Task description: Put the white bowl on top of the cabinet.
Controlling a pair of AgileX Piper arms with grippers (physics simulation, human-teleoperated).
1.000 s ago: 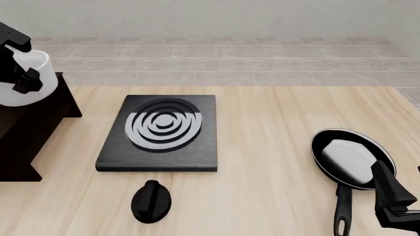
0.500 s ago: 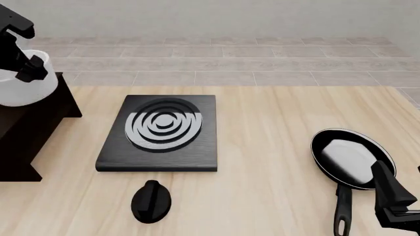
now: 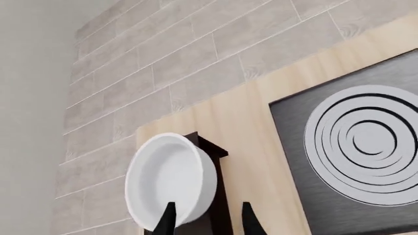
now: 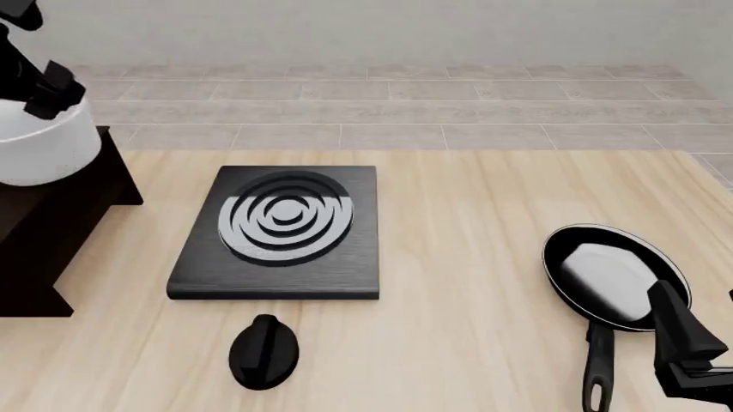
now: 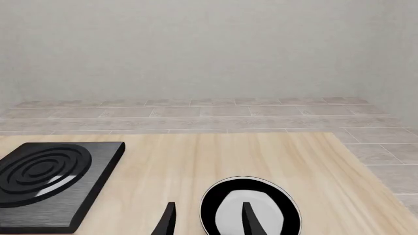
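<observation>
The left gripper point(image 3: 205, 220) has its fingers spread and empty above the white bowl point(image 4: 44, 146), which sits on the cabinet point(image 4: 69, 215). Lift straight up (no bumping the rim). The right gripper point(image 5: 205, 220) waits, spread apart, empty.

The white bowl point(image 4: 40, 146) looks smooth and glossy; the cabinet point(image 4: 57, 227) is dark matt wood; the table point(image 4: 481, 223) is pale wood.

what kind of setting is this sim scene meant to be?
Most likely a mock kitchen, rendered in a simulator. A flat black stove plate with concentric rings lies on a light wooden table, a black frying pan sits at the right, and a white bowl rests on a dark cabinet.
</observation>
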